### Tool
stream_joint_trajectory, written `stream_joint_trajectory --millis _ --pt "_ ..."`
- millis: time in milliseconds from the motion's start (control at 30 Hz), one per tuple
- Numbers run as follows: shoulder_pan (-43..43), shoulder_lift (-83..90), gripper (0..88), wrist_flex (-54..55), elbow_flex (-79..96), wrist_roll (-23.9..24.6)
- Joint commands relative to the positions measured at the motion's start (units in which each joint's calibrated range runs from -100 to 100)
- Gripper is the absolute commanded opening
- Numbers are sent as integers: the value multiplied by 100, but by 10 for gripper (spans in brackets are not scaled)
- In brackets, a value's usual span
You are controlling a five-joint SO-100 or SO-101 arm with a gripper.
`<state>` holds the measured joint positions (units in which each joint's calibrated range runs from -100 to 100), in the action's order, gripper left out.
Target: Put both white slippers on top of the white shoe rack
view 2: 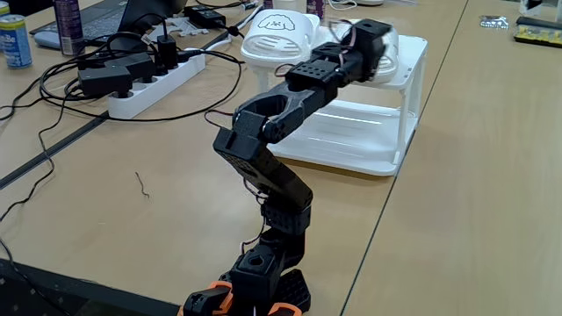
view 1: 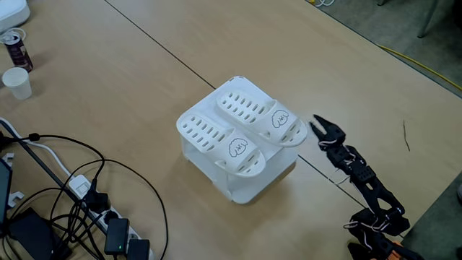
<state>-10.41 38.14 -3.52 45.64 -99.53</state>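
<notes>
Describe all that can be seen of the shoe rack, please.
The shoe rack is a white, plastic-looking box stand with a flat rounded-corner top, see-through sides and a lower shelf. It stands upright on the wooden table. Both slippers lie side by side on top. The gripper is beside it, not touching.

A small desktop robot arm [view 2: 272, 167], built almost wholly of matte black blocky segments joined at boxy servo housings. Orange parts show at its base [view 2: 250, 294], the only colour on the machine, seen in both fixed views. Thin cables run along the links above the base, one looping beside the lower joint. The pincer [view 1: 320, 127] at the far end from the base is black too, with two short pointed fingers [view 1: 328, 126] forming a beak-like tip. Screws and markings are too small to make out.
</notes>
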Motion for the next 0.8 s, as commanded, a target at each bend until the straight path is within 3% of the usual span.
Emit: stream_joint_trajectory --millis 0,767 --pt "-316 153 8 50 68 -47" --pt "-291 -403 8 59 474 -47"
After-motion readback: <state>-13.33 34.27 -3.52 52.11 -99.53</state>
